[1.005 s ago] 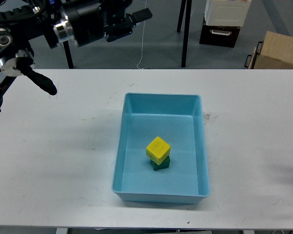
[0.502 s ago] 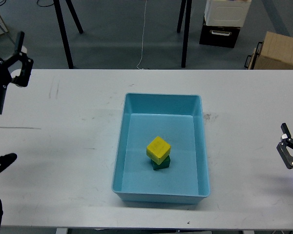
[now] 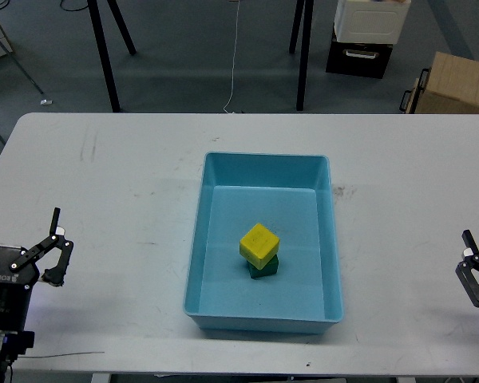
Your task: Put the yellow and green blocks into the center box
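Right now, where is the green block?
In the head view, the green block lies inside the blue box at the table's middle, toward the box's near wall. It sits under the yellow block, which covers most of it.

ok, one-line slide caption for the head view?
Yellow block stacked on green block inside the blue box; left gripper open at table edge, right gripper low at right.

Smooth glossy plastic box point(image 3: 207, 239) sits on a scuffed matt table point(image 3: 120, 199).
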`<state>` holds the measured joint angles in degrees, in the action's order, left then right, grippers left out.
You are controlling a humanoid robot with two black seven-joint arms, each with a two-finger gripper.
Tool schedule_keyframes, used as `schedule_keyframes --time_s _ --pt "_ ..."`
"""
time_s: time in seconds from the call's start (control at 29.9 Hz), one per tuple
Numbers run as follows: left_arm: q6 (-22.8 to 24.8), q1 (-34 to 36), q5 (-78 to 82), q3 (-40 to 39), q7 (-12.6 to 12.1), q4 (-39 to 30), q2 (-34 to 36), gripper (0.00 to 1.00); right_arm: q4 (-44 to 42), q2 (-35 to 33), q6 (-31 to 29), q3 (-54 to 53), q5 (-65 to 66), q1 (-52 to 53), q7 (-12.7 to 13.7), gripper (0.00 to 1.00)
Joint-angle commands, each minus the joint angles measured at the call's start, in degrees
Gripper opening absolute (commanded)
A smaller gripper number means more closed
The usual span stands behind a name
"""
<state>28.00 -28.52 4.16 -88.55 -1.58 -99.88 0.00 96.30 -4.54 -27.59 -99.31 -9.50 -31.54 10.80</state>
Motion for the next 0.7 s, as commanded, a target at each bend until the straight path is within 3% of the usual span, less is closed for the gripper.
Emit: schedule_keyframes --time_s 0.0,0.67 --pt "0.0 -3.4 -3.4 1.0 0.0 -0.1 0.0 1.00 0.8 0.3 0.0 0.4 0.0 -1.2 0.0 1.00" --pt "0.0 -3.7 -3.5 3.7 -0.1 0.0 0.0 1.00 0.7 0.5 0.0 0.0 0.0 -1.1 -0.1 1.00"
